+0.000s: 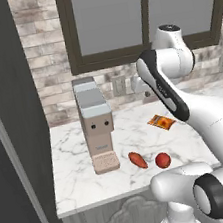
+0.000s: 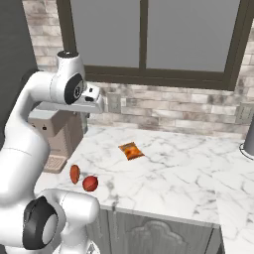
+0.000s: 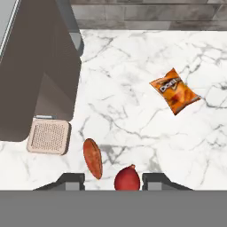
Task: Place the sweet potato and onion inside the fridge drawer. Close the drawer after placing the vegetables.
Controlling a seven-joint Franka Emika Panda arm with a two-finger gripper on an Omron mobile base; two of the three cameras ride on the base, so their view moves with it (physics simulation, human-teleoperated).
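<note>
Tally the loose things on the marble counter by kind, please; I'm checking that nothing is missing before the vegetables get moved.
Vegetables: 2, the sweet potato and the onion
Snack packets: 1, orange snack packet
Appliances: 1, coffee machine
Total: 4

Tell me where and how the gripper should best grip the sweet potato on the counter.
Probably across the thick middle of the sweet potato, coming straight down. It lies flat with tapered ends, and the onion sits close beside it, so the fingers should span its narrow width.
</note>
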